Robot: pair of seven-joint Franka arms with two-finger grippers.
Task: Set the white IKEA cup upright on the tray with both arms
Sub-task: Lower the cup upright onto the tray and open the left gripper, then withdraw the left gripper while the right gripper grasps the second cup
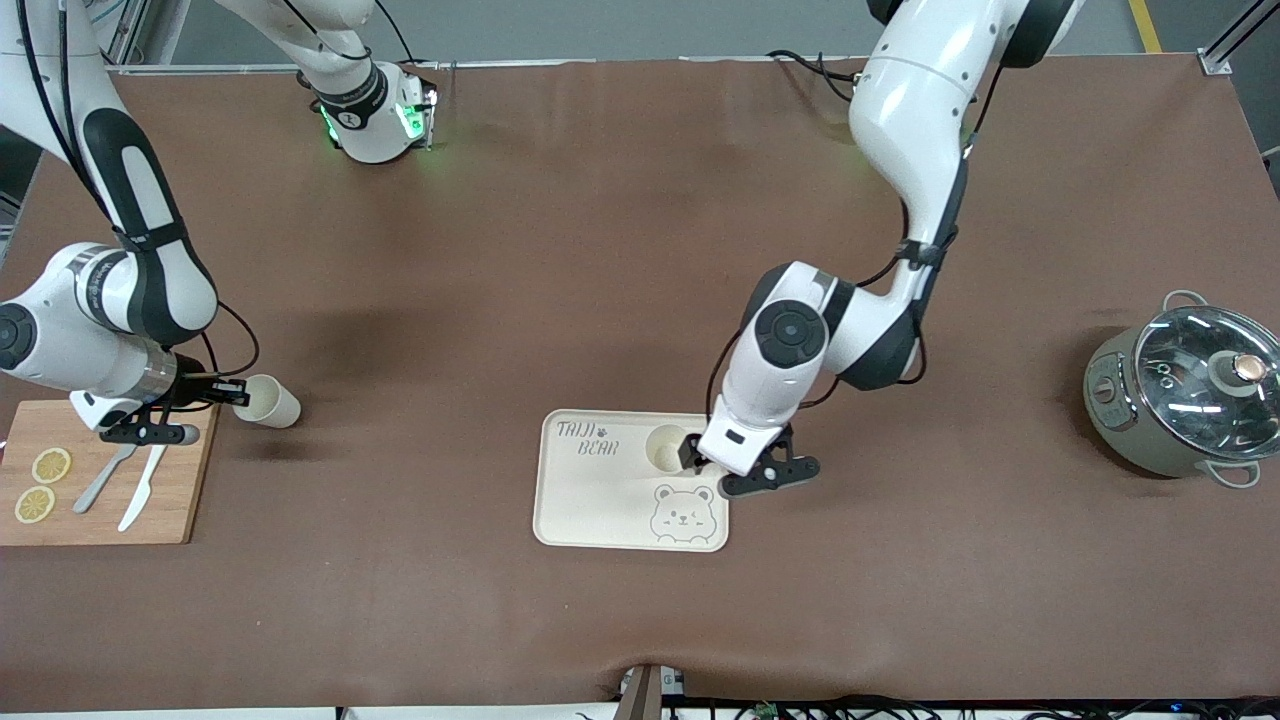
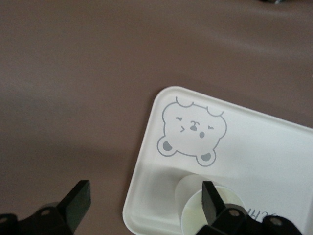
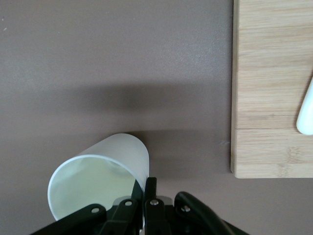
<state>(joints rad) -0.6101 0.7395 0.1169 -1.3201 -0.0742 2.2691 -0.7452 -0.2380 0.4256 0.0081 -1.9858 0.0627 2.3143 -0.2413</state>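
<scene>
Matt brown table covering (image 1: 600, 250), smooth with faint creases. Cream tray (image 1: 590, 510), lower centre, smooth satin plastic. Two translucent white cups (image 1: 668, 447) (image 1: 268, 401), matt plastic. Pale wooden board (image 1: 170, 500), lower left, visibly grained. Pot (image 1: 1185, 395), right edge, with glossy glass lid.

Cream tray (image 1: 585, 500) with grey bear drawing (image 1: 682, 513), white cup (image 1: 268, 401), brown table (image 1: 600, 250)

You see upright cup (image 2: 195, 208) on tray (image 2: 274, 152) cut by frame edge in left wrist view; white utensil (image 3: 306, 113) on cutting board (image 3: 269, 88) cropped in right wrist view.
</scene>
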